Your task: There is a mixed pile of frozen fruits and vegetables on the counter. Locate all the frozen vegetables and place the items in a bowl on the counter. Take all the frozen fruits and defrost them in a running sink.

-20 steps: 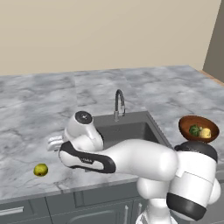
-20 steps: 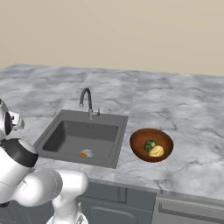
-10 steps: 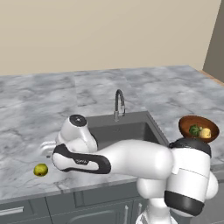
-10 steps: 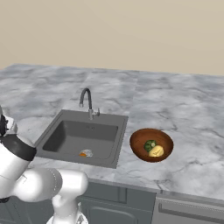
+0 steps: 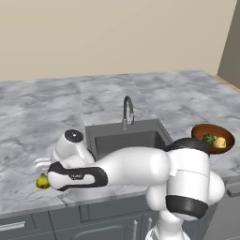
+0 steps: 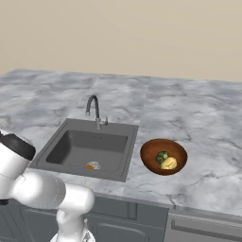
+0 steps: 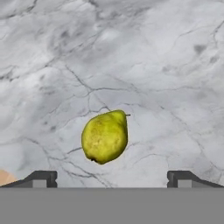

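While the fingers (image 7: pixel 112 178) stand spread wide above it, the yellow-green fruit (image 7: pixel 105 136) lies free on the marbled tabletop (image 5: pixel 42 108), left of the sink (image 6: pixel 90 146) — an orange ball (image 6: pixel 89 166), probably, sits by its drain. Well right, the bowl (image 6: pixel 150 163) holds broccoli (image 6: pixel 162 156) and potato (image 6: pixel 169 163).

A plain beige wall (image 5: pixel 117 37) stands behind everything. At the right edge of the left base view there is a darker brown-grey wall part (image 5: pixel 230 47). Below are dark grey cabinet fronts (image 6: pixel 198 231) with a pale handle (image 5: pixel 11 226).
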